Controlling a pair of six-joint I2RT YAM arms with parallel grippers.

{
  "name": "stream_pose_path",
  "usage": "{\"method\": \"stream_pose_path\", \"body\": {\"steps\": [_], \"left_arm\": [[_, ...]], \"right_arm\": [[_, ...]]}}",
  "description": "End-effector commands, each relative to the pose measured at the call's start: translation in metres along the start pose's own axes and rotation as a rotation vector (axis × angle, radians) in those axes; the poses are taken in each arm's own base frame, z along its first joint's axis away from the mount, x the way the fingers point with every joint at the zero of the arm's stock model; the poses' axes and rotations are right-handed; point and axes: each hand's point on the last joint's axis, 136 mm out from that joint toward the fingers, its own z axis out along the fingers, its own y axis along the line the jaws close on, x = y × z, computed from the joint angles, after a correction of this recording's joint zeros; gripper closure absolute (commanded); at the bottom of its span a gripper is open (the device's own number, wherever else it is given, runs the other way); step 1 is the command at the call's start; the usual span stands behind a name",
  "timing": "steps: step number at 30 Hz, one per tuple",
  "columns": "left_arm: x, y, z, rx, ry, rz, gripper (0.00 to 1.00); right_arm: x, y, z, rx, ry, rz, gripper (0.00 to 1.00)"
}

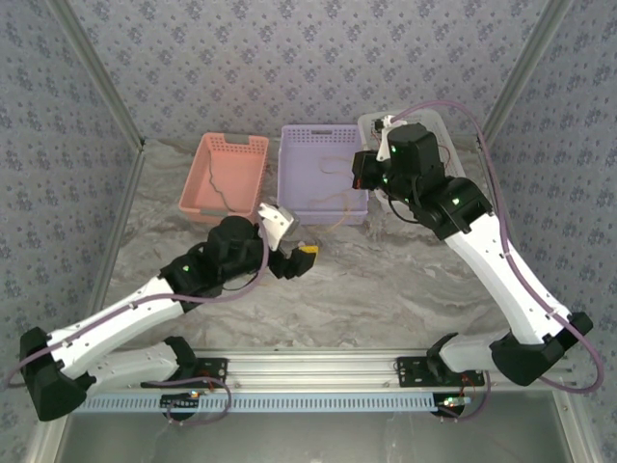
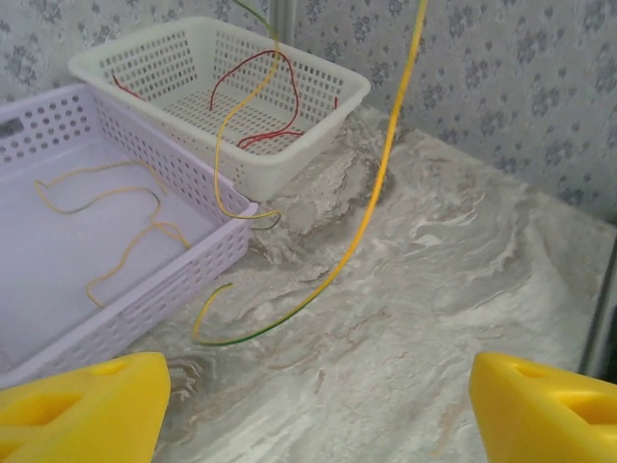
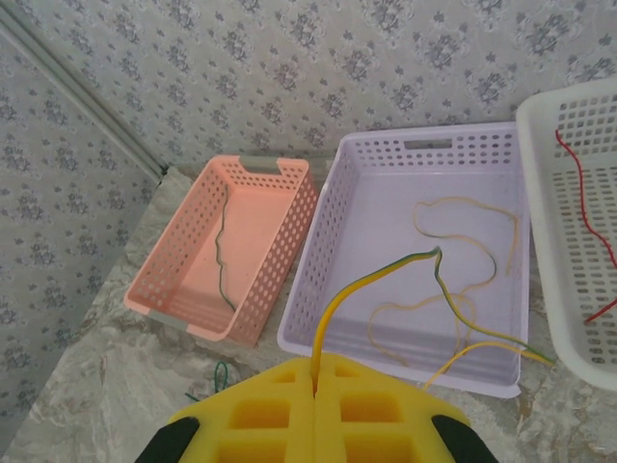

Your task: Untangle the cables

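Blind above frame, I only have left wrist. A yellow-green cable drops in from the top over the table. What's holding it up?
Observer: The right gripper is shut on the yellow-green cable, which is pinched between its yellow fingers.
Operator: Any baskets besides lavender and white?
Observer: Yes, a pink basket sits left of the lavender basket, with one dark green cable lying in it.
Operator: Anything loose near it?
Observer: A short green cable shows on the table just in front of the pink basket.
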Motion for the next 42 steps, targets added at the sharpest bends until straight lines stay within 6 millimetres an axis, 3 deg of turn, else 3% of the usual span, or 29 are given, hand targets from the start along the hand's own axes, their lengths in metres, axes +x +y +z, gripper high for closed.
{"method": "stream_pose_path", "body": {"steps": [1,8,11,14,18,25,30,33,39,40,42], "left_arm": [[-0.004,0.013,0.007,-0.089,-0.049,0.196,0.19],[0.007,0.023,0.034,-0.142,-0.033,0.255,0.17],[0.001,0.028,0.042,-0.177,-0.047,0.25,0.25],[-0.009,0.033,0.041,-0.208,-0.067,0.235,0.46],[-0.009,0.027,0.036,-0.176,-0.057,0.226,0.99],[0.015,0.009,0.007,-0.058,0.021,0.15,1.0],[0.035,-0.013,-0.008,0.073,0.146,0.04,1.0],[0.043,-0.006,-0.015,0.024,0.187,-0.033,1.0],[0.04,0.001,-0.045,-0.015,0.086,-0.169,1.0],[0.04,0.0,-0.05,-0.008,0.077,-0.191,1.0],[0.047,-0.001,-0.057,-0.006,0.09,-0.224,1.0]], "right_arm": [[-0.005,0.008,-0.005,-0.043,0.017,0.011,1.0],[-0.002,0.015,-0.003,-0.083,0.045,0.028,1.0],[0.001,0.015,-0.003,-0.081,0.056,0.036,1.0],[0.006,0.012,-0.002,-0.077,0.071,0.049,1.0],[0.017,0.006,0.0,-0.062,0.081,0.059,1.0],[0.03,-0.021,0.01,0.018,0.098,0.058,1.0],[0.041,-0.025,0.026,0.03,0.139,0.033,1.0],[0.069,-0.018,0.048,0.017,0.218,0.041,1.0],[0.16,0.005,0.089,0.02,0.366,0.05,1.0],[0.175,0.009,0.095,0.015,0.39,0.055,0.98],[0.204,0.017,0.107,-0.018,0.448,0.089,0.79]]}}
